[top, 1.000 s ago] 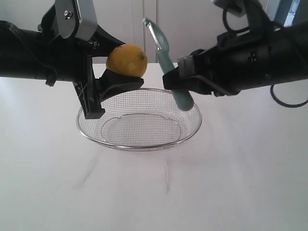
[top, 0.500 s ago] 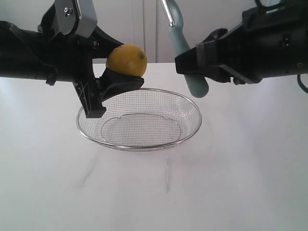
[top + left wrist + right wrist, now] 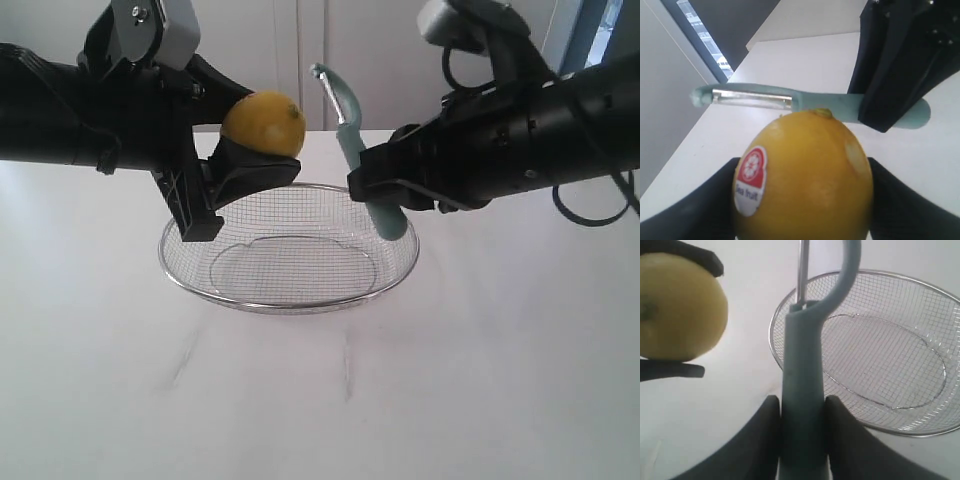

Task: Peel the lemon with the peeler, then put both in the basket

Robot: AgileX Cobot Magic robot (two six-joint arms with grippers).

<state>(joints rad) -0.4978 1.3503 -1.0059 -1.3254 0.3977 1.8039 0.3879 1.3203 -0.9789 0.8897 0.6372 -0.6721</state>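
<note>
Exterior view: lemon (image 3: 263, 122) within left gripper (image 3: 266, 142), above basket (image 3: 290, 306)

Matte black arms (image 3: 50, 110); silver wrist brackets (image 3: 168, 28) with screws (image 3: 136, 12).

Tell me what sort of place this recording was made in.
Likely a robotics lab bench staged for kitchen work: plain white table, what look like white cabinet doors behind, and a wire mesh basket, lemon and peeler.
</note>
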